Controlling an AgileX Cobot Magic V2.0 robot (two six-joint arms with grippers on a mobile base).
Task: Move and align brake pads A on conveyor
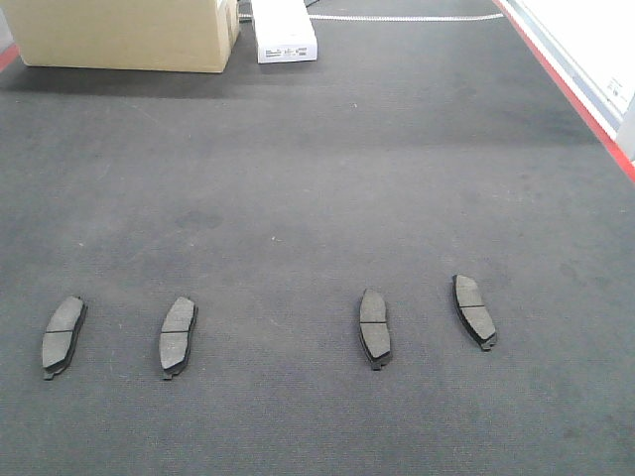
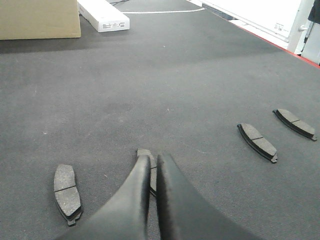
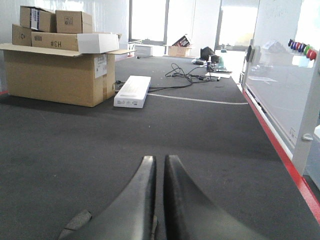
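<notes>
Both grippers' fingers closed together, nothing between: left gripper (image 2: 153,159) high above belt, right gripper (image 3: 159,161) above bare belt. Conveyor (image 1: 327,169) fills scene, red edge strip (image 1: 585,104) on right. Cardboard box (image 1: 124,32) and white box (image 1: 283,30) at far end. Four brake pads A on belt in rough row: (image 1: 63,336), (image 1: 178,335), (image 1: 374,327), (image 1: 474,310), all lengthwise, rightmost slightly tilted, wider gap mid-row.
</notes>
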